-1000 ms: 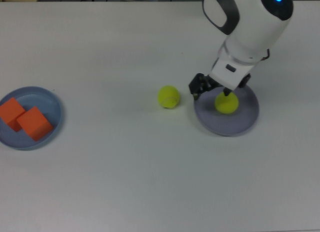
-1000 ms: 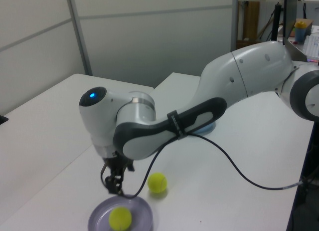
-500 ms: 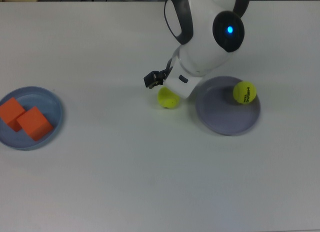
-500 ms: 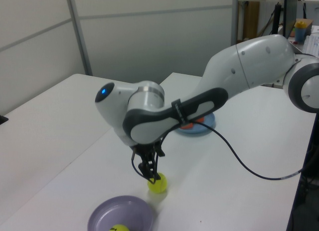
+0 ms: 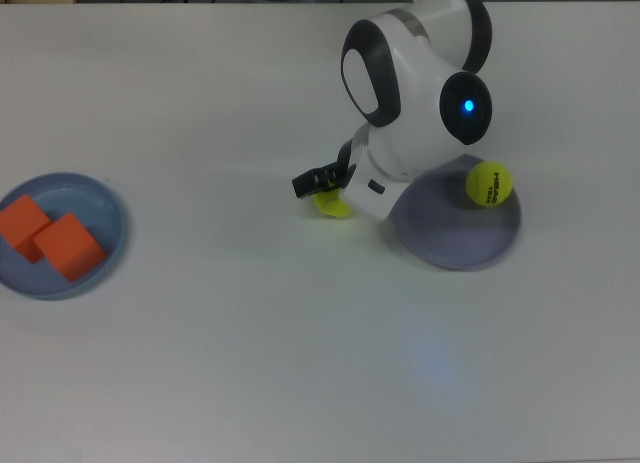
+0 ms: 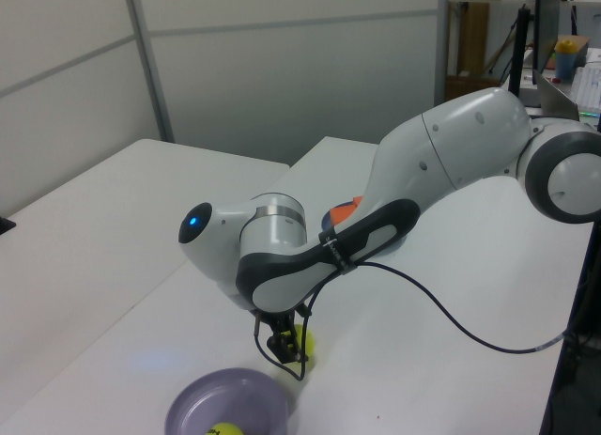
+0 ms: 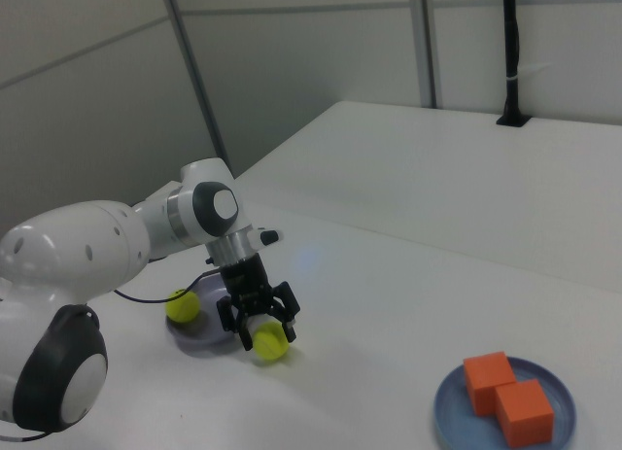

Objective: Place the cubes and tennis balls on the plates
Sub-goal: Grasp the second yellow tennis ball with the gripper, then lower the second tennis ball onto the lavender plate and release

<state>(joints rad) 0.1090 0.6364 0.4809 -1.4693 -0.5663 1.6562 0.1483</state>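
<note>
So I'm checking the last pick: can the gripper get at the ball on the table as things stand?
Probably yes: the gripper already straddles that ball beside the purple plate, with nothing in the way.

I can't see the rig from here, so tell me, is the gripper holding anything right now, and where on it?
The gripper straddles the tennis ball on the table beside the lavender plate, fingers at its sides, but whether they are clamped cannot be told.

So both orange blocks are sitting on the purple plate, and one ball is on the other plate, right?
Not quite. The top view shows both orange blocks on the light blue plate, not the purple one. One ball does sit on the other plate, the purple one.
</note>
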